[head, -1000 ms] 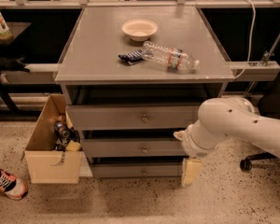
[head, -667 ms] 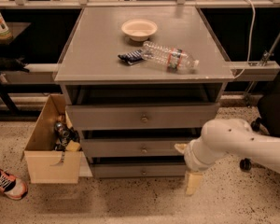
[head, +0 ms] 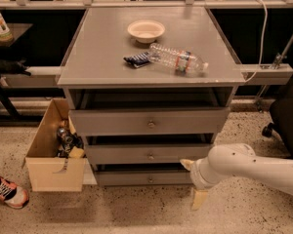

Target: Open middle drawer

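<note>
The grey cabinet (head: 146,67) has three drawers stacked under its top. The middle drawer (head: 117,154) is a flat grey front with a small round knob (head: 151,156), and a dark gap shows above it. My gripper (head: 193,182) is at the end of the white arm (head: 244,167). It is low at the cabinet's right front corner, level with the bottom drawer (head: 136,178) and to the right of the middle knob. Its two cream fingers (head: 199,199) are spread apart and hold nothing. One tip is by the middle drawer's lower right edge, the other points at the floor.
A bowl (head: 146,30), a plastic bottle (head: 178,60) and a dark packet (head: 138,59) lie on the cabinet top. An open cardboard box (head: 53,169) with items stands left of the drawers. A shoe (head: 7,191) is at the far left and a chair base (head: 268,129) at the right.
My arm has dropped lower in front of the cabinet's right side, and the gripper has sunk from middle-drawer height towards the bottom drawer. The drawers have not moved.
</note>
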{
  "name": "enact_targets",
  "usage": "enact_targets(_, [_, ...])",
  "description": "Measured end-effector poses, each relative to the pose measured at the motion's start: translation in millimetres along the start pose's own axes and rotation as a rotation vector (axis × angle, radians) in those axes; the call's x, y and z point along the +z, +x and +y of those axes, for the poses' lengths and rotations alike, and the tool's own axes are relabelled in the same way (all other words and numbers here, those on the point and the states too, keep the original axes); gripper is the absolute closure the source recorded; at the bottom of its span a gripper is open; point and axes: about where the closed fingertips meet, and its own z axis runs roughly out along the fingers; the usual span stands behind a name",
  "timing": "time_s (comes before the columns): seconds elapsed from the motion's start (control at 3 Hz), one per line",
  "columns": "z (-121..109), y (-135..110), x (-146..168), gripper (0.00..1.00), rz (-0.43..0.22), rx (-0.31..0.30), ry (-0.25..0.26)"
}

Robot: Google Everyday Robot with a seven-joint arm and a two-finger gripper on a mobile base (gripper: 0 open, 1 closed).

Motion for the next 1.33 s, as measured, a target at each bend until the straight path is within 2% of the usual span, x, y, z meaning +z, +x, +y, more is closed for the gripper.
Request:
enact_targets(0.33, [-11.9,10.6,25.9,0.0,-0.024,-0.002,0.042])
enact_targets(0.67, [-11.9,10.6,25.9,0.0,-0.024,-0.002,0.042])
enact_targets(1.0, [-32.1,25.7,33.5,0.0,0.016,-0.013,0.107])
enact_targets(1.33, [-61.8,43.7,35.4,0.0,0.033,-0.029,0.181])
